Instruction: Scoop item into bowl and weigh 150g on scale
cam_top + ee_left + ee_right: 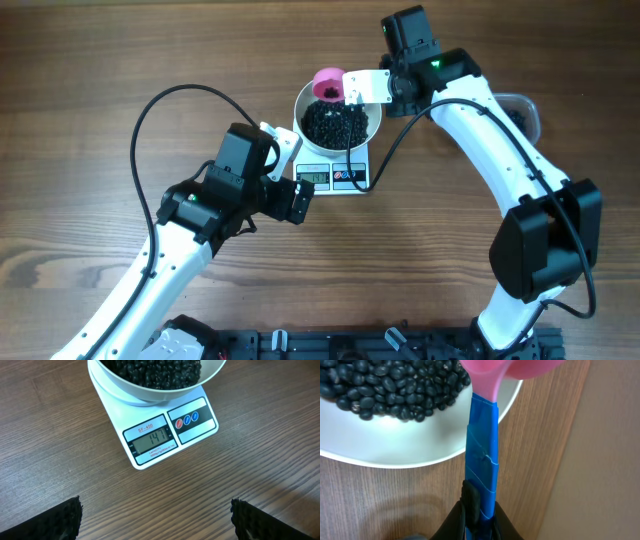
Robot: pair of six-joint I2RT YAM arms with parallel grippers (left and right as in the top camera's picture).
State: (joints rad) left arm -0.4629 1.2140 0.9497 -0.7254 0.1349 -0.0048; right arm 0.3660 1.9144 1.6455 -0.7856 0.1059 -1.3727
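The bowl (pixel 145 392) of black beans (pixel 155 370) sits on the scale (pixel 172 430) — display (pixel 152 442) reading 147 — left gripper (pixel 155 520) nearer, spread wide.

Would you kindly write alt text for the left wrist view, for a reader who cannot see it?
A white digital scale on a wooden table carries a white bowl of black beans, and its display seems to read 147. The left gripper is open and empty, its dark fingers at the bottom corners.
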